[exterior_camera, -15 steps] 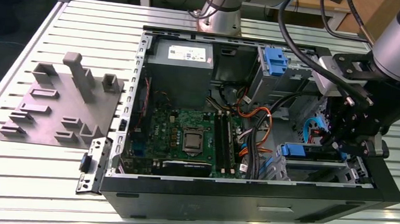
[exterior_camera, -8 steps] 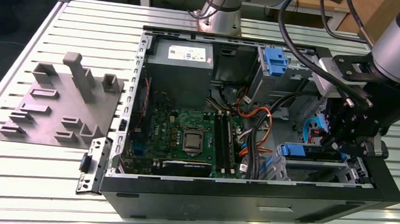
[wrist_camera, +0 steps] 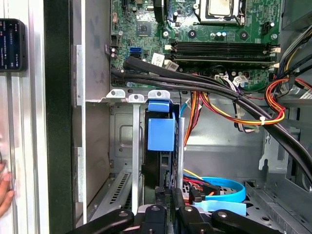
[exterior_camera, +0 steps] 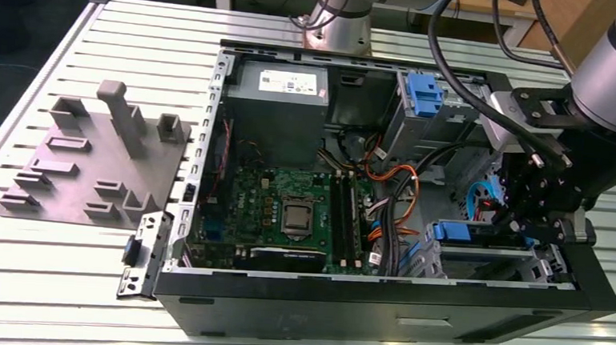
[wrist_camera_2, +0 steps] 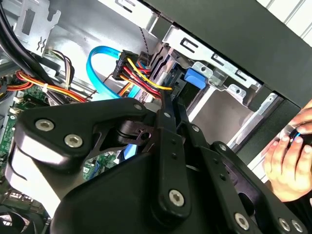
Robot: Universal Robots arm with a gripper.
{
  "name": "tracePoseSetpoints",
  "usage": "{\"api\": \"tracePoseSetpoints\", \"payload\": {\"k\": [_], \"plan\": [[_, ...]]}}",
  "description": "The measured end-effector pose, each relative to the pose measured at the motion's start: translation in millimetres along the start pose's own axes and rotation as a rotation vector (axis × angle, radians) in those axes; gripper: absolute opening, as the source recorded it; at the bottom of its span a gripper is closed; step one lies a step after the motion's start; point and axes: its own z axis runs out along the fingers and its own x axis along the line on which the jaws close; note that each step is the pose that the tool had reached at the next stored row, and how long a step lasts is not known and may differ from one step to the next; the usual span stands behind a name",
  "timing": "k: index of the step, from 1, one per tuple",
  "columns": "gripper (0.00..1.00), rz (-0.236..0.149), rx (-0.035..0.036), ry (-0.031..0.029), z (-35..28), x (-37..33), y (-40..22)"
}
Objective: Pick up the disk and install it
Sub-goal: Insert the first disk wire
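A black open computer case (exterior_camera: 386,305) lay on the slatted metal bench (exterior_camera: 65,302), with a grey moulded fixture plate (exterior_camera: 84,167) at its 9 o'clock in the exterior view. There the black gripper (exterior_camera: 534,234) hung inside the case at about 4 o'clock, beside a blue plastic end piece (exterior_camera: 465,233). The first wrist view showed what the exterior view hid: the disk (wrist_camera: 158,165), seen edge-on as a dark slab capped by that blue piece (wrist_camera: 161,132), stood between silver cage rails, with the gripper (wrist_camera: 164,191) at its near end. I could not tell whether the gripper had it clamped. The second wrist view showed the gripper (wrist_camera_2: 168,100), a looped blue flat cable (wrist_camera_2: 97,63) and a person's hand (wrist_camera_2: 287,165) outside the case. The white sticker on the grey power-supply box (exterior_camera: 280,99) carried print too small to read.
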Motion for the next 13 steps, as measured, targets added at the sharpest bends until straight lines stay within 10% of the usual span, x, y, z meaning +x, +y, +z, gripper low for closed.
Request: {"api": "tracePoseSetpoints", "payload": {"k": [13], "plan": [[0.24, 0.0, -0.0016, -0.0007, -7.5, 0.2, -0.6]]}}
